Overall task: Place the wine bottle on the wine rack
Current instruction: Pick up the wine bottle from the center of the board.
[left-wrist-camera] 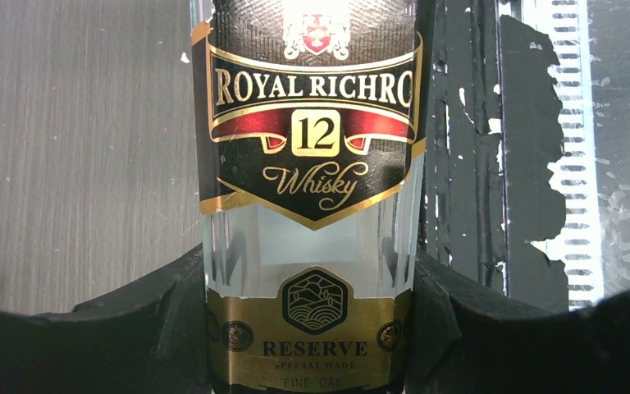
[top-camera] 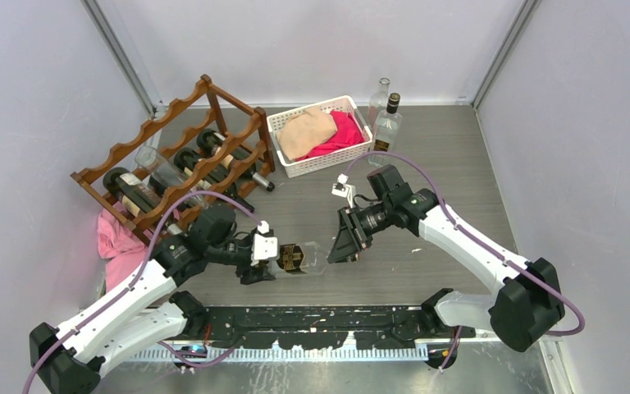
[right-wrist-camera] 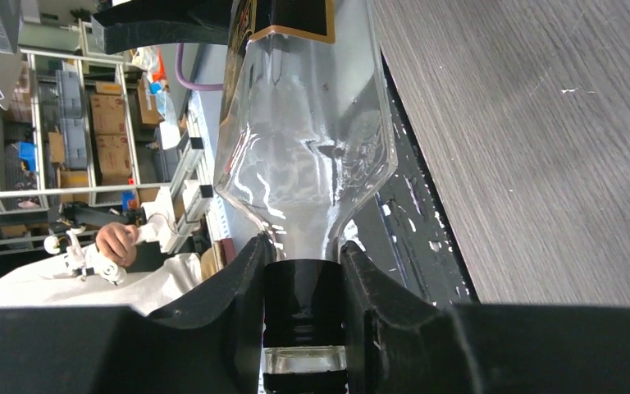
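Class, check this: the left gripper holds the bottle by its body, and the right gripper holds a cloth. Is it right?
No. The right gripper holds the same bottle by its neck, not a cloth; the right wrist view shows it. The left gripper does hold the body.

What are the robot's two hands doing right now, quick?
Left gripper: closed on the body of the bottle.
Right gripper: closed on the same bottle's neck.
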Controlling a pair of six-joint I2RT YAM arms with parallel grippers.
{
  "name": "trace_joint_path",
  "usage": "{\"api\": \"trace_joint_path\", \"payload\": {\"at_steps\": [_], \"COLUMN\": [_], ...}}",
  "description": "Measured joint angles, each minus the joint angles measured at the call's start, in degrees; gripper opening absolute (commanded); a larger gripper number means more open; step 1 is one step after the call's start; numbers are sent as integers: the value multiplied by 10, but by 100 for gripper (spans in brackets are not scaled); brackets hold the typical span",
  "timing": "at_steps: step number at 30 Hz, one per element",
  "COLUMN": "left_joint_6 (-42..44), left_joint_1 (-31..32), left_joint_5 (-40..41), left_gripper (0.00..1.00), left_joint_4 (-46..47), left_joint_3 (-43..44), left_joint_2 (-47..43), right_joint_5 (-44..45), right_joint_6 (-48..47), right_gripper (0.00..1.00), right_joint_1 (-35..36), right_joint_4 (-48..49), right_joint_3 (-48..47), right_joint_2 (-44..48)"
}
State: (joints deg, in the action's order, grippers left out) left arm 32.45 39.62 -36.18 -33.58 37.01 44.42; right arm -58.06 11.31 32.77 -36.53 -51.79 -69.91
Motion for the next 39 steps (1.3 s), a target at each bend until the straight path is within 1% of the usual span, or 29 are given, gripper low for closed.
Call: {"api": "trace_joint_path", "payload": {"at_steps": [2,6,12,14,15,17,21,23,25,28,30,34,36,39], "left_joint_6": [0,-1,-6,-8,-8,-8,-4,-4,-4,-5,-5,-10,-14,-27], "left_joint_1": [0,0,0,0,0,0,0,0,0,0,0,0,0,0], "left_joint_5": [-2,-2,-3,-2,-2,-3,-5,-7,-7,-7,-8,-13,-16,-18], "left_gripper": [0,0,0,0,0,0,0,0,0,4,24,60,69,77], "left_joint_4": [-2,-1,3,5,7,8,5,3,4,5,7,14,18,28], "left_joint_3": [-3,-3,-3,-3,-3,-3,-3,-3,-3,-3,-3,-5,-7,-11], "left_joint_2": [0,0,0,0,0,0,0,1,1,1,1,1,0,-4], "right_joint_5": [-6,-9,0,1,1,1,-9,-13,-12,-11,-9,-4,0,6], "right_joint_6": [-1,-2,-2,-2,-3,-4,-10,-10,-11,-10,-6,16,35,61], "right_gripper": [31,45,52,52,50,42,18,9,4,2,2,1,1,1], "right_joint_1": [1,2,8,11,13,14,15,16,16,16,16,16,16,16], "right_joint_4": [0,0,0,0,-1,-2,-4,-5,-5,-4,3,36,62,92], "right_joint_3": [0,0,0,0,0,0,0,0,0,1,6,29,47,65], "right_joint_2": [0,-3,-9,-10,-10,-10,-9,-8,-8,-3,5,35,57,78]}}
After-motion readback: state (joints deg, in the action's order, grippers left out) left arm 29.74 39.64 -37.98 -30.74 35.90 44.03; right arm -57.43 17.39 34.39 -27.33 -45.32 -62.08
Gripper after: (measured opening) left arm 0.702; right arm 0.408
